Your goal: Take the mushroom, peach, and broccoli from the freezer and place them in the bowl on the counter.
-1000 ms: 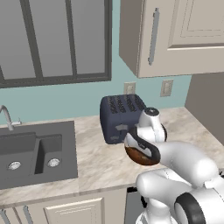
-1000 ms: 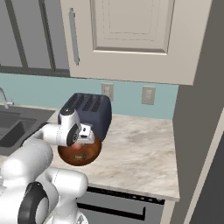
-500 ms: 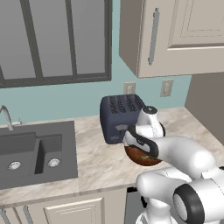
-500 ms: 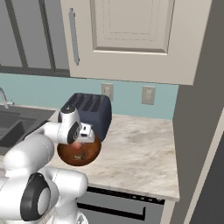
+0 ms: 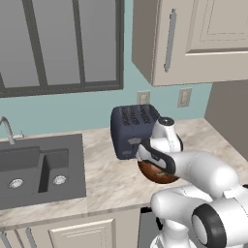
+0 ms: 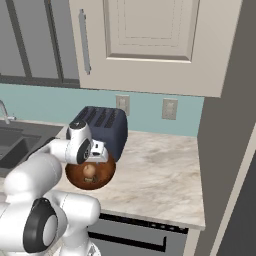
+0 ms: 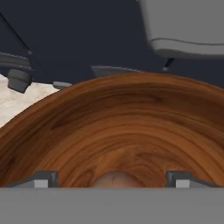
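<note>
The glossy reddish-brown bowl stands on the beige counter just in front of the toaster. My gripper hangs right over the bowl, pointing down into it, and is open: its fingertips stand far apart. The small brown-capped mushroom lies on the bowl's floor between them, touching neither fingertip. In the left base view my hand covers the bowl's back rim. The peach, the broccoli and the freezer are out of view.
A dark blue-grey toaster stands right behind the bowl. The dark sink lies to the left. Cream wall cabinets hang overhead. A tall grey panel bounds the counter on the right.
The fingers have spread wider apart above the bowl. The hand has stayed over the bowl, shifting only slightly.
</note>
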